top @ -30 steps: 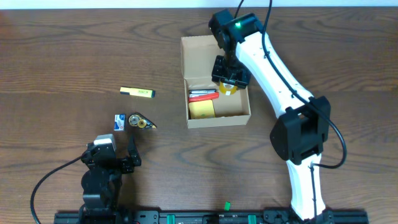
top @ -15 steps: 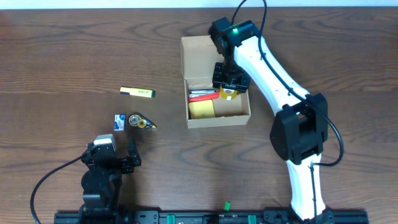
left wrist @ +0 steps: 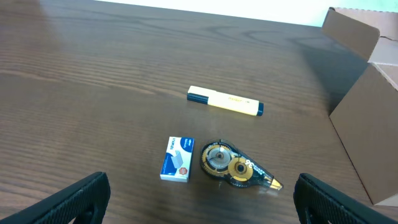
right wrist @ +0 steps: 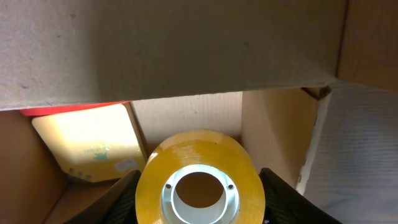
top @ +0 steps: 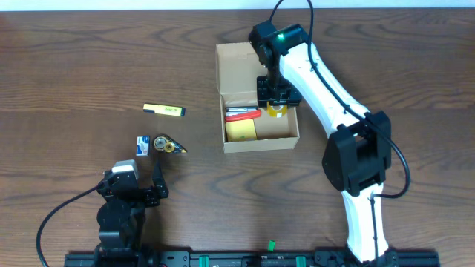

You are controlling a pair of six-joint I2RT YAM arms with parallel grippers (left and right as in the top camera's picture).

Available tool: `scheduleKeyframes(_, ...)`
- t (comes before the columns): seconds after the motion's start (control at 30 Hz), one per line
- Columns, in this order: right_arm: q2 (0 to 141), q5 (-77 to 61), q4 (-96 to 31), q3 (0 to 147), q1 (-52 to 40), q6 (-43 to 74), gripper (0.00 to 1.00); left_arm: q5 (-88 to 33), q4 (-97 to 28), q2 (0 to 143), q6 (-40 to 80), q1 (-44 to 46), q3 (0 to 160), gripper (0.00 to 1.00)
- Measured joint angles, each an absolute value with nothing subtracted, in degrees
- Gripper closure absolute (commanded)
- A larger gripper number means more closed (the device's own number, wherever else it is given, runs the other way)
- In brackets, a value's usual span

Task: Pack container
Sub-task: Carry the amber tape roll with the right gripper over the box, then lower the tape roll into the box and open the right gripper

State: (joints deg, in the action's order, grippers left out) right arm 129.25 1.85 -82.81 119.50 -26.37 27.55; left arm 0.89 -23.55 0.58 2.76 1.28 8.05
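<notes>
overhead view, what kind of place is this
Probably a robot lab bench: a left arm and right arm are mounted at the edge of a wooden table, with a box, tape roll, highlighter and other small stationery laid out.

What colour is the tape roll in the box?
Yellow tape roll, white core; clearest in right wrist view.

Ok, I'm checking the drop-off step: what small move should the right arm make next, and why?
Probably open the right pincer to release the tape roll. The roll sits inside the container, in the free corner beside the yellow pad, walls around it, so letting go seems all that's left.
</notes>
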Motion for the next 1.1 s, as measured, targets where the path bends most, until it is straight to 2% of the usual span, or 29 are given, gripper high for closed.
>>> scheduleKeyframes(0.13, 129.25, 2.22, -82.78, 119.5, -26.37, 27.29, 0.41, 0.89, -23.55, 0.58, 2.76, 1.28, 8.05, 0.05)
scheduleKeyframes(0.33, 129.25, 2.42, -82.0, 119.5, -26.37, 26.7, 0.34, 0.89, -23.55, 0.58, 2.76, 1.28, 8.05, 0.05)
scheduleKeyframes(0.67, 129.25, 2.42, -80.68, 119.48, -26.37, 26.7, 0.34, 0.89, -23.55, 0.58, 2.76, 1.28, 8.05, 0.05)
scheduleKeyframes(0.9, 129.25, 0.6, -74.26, 119.61, -26.11, 27.18, 0.34, 0.89, -23.55, 0.58, 2.76, 1.28, 8.05, 0.05)
scheduleKeyframes(1.1, 129.25, -0.84, -74.0, 124.05, -25.12, 26.06, 0.58, 0.89, -23.55, 0.58, 2.76, 1.28, 8.05, 0.05)
